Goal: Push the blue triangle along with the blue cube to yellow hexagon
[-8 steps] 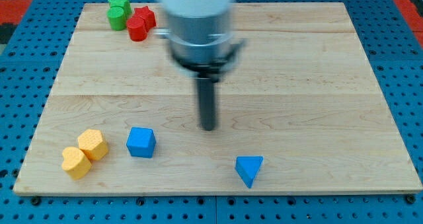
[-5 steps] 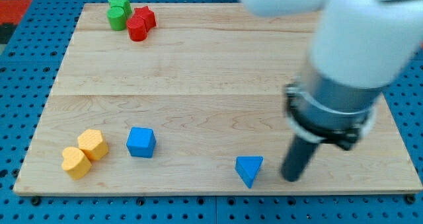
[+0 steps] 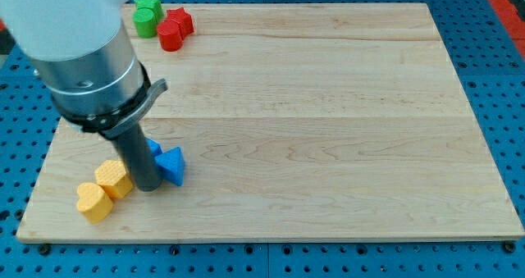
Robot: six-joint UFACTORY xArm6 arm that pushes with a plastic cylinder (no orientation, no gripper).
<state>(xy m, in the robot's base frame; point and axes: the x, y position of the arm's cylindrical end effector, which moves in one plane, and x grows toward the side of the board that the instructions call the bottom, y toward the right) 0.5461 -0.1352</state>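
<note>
My tip (image 3: 148, 185) rests on the wooden board (image 3: 328, 130) at the view's lower left. The blue triangle (image 3: 171, 165) lies just right of the rod, touching it. The blue cube (image 3: 154, 148) is mostly hidden behind the rod, only a corner showing above the triangle. The yellow hexagon (image 3: 113, 180) sits just left of the tip, very close to the rod. A second yellow block (image 3: 93, 201), heart-like in shape, touches it on its lower left.
A green star (image 3: 148, 3) with a green cylinder (image 3: 145, 20), and a red star (image 3: 180, 20) with a red cylinder (image 3: 169, 37), are clustered at the board's top left. The board's bottom edge is near the yellow blocks.
The rod swept from right of the triangle to the view's left. The blue triangle moved left across the board to the blue cube, and both now sit beside the yellow hexagon.
</note>
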